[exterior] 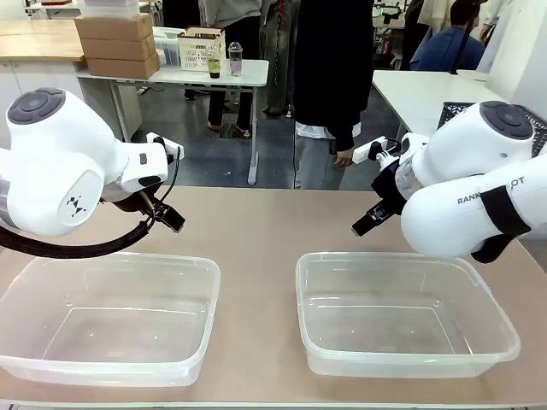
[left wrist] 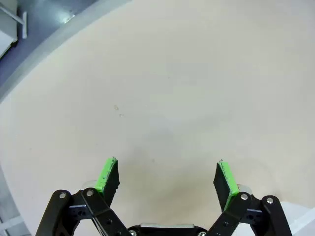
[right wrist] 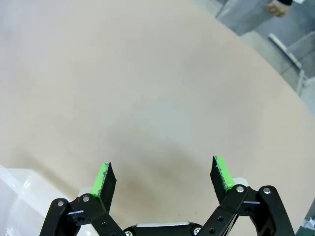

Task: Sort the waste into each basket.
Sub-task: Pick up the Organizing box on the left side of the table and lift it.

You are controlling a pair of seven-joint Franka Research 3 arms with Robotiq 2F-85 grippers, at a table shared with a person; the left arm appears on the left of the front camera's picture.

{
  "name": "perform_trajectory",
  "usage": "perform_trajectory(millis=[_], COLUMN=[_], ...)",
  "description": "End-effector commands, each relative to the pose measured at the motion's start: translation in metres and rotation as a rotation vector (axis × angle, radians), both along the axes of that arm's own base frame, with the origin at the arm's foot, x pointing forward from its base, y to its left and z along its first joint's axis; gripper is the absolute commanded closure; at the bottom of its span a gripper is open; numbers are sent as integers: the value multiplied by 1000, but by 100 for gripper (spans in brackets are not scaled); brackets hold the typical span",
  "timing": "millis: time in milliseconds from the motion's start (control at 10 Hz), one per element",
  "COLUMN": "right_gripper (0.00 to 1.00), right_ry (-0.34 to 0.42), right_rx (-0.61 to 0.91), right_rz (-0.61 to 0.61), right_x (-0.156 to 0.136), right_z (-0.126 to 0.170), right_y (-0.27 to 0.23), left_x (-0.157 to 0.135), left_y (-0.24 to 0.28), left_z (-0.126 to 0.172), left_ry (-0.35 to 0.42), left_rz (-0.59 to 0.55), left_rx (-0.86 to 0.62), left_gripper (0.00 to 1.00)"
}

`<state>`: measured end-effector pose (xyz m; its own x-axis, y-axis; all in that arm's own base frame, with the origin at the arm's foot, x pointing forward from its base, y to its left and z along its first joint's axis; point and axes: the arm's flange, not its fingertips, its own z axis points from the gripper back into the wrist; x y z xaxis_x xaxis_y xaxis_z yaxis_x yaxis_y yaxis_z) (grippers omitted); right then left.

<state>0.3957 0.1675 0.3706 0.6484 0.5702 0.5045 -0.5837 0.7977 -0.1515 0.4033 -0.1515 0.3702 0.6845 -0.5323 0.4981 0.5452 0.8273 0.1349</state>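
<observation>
Tan table (exterior: 256,226), left tub (exterior: 111,320) edge cropped

2 tubs (exterior: 111,259) (exterior: 385,255), 2 claws (left wrist: 167,178) (right wrist: 164,178)

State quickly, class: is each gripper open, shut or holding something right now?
Left gripper: jaws open, holding nothing.
Right gripper: jaws open, holding nothing.

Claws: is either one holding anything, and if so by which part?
Nothing is held. The left claw is open over bare table, and the right claw is open too, with nothing between its pads.
</observation>
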Motion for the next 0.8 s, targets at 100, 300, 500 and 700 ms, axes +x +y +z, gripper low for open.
perform_trajectory(millis=[100,300,500,700], right_gripper=[0,0,0,0], right_ry=[0,0,99,86], right_rx=[1,0,60,95], right_rz=[-1,0,-72,-100], right_x=[0,0,-32,-88], right_z=[0,0,89,146], right_y=[0,0,-4,-4], left_x=[0,0,-17,-73], left_y=[0,0,7,18], left_z=[0,0,79,147], left_ry=[0,0,67,36], left_rz=[0,0,187,118], left_rx=[0,0,36,-78], left_gripper=[0,0,0,0])
